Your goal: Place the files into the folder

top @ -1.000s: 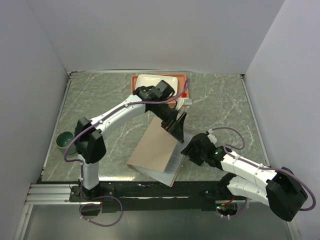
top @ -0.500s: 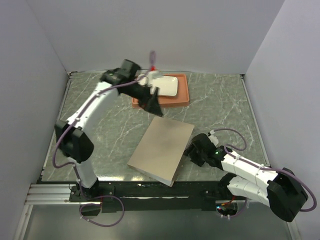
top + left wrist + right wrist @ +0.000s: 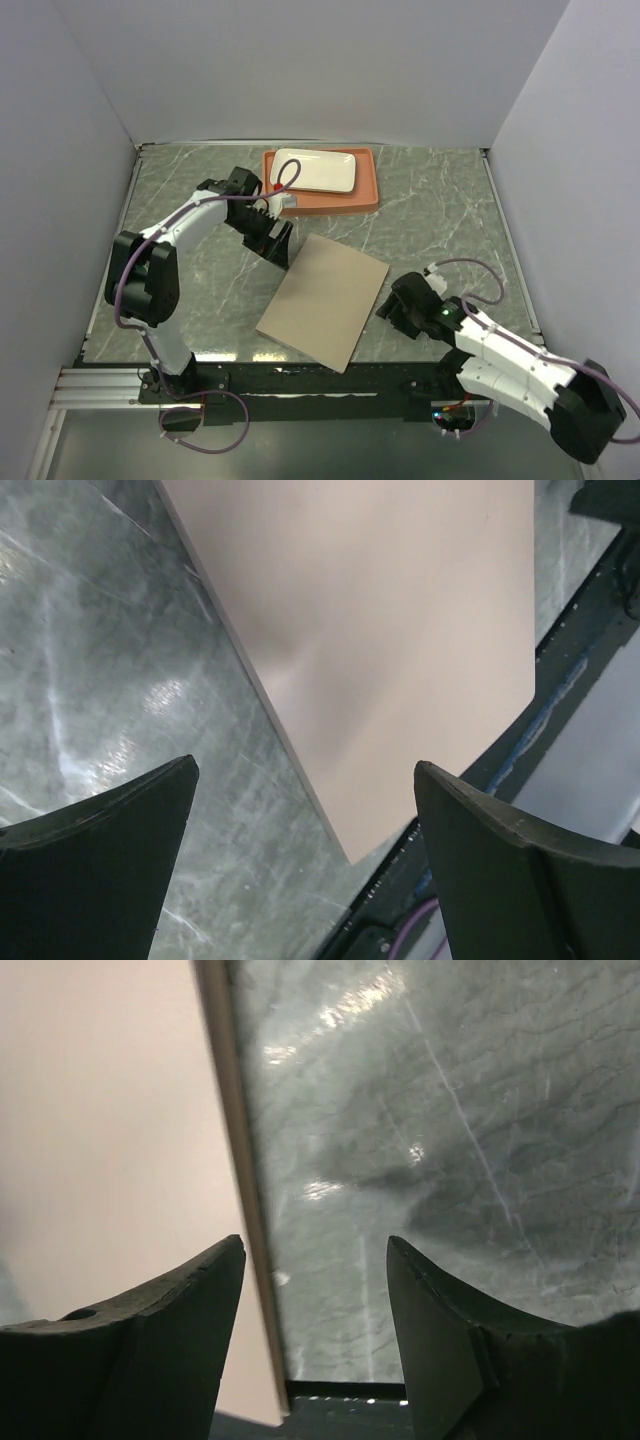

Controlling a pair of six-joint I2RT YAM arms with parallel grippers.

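Observation:
The tan-brown folder (image 3: 325,298) lies closed and flat on the marble table, its near corner at the front edge. It also shows in the left wrist view (image 3: 380,610) and the right wrist view (image 3: 100,1140). No white printed sheets show in any view. My left gripper (image 3: 277,243) is open and empty, just off the folder's far left corner. My right gripper (image 3: 392,304) is open and empty, low beside the folder's right edge, one finger (image 3: 150,1350) over that edge.
An orange tray (image 3: 368,190) holding a white rectangular plate (image 3: 315,171) stands at the back middle. The table's front edge and black rail (image 3: 300,378) run just below the folder. White walls enclose the table on three sides.
The folder has gone from tilted open to flat and closed. My left arm has swung away from the folder to its far left corner. My right gripper has drawn back slightly to the right.

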